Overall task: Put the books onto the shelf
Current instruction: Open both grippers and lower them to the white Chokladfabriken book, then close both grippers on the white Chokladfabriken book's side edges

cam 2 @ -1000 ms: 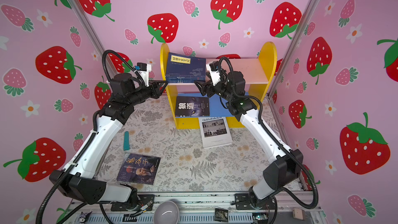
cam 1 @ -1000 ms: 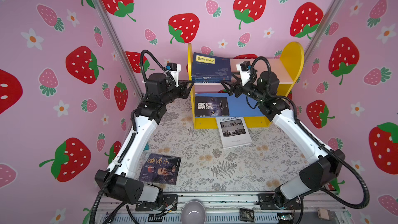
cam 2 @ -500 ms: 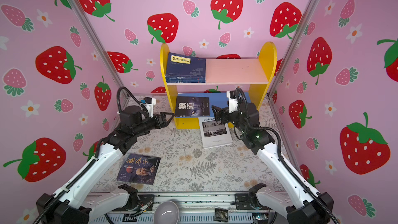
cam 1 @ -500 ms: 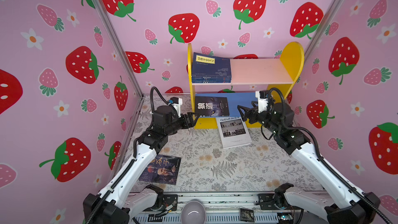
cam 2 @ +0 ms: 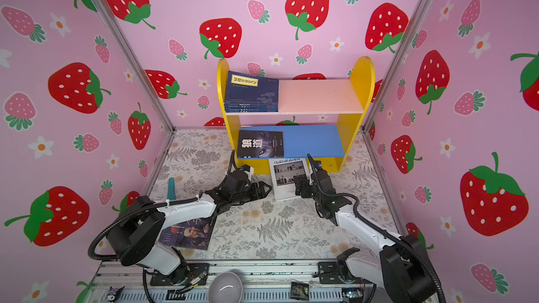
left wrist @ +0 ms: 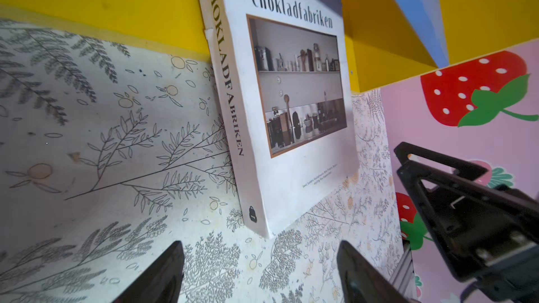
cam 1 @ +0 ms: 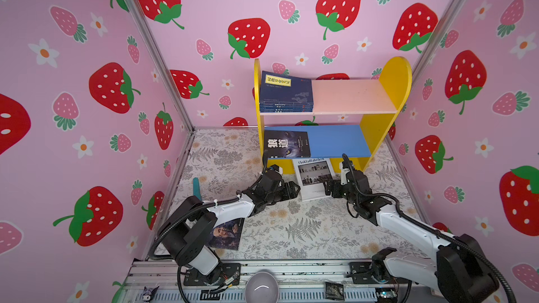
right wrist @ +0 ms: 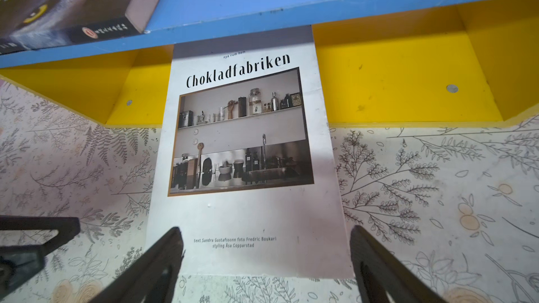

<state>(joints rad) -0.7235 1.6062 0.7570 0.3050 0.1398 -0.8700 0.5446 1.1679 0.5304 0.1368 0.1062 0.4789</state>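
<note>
Left hand [cam 1: 297, 190] and right hand [cam 1: 328, 189], both released, flank the white book [cam 1: 313, 177] at 8 and 4 o'clock; it lies on the desk [cam 1: 291, 230] against the shelf [cam 1: 393, 83]. We should grip both edges evenly.

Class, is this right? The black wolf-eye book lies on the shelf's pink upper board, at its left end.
No. The black wolf-eye book lies on the blue lower board of the shelf, at its left end, as both top views show.
</note>
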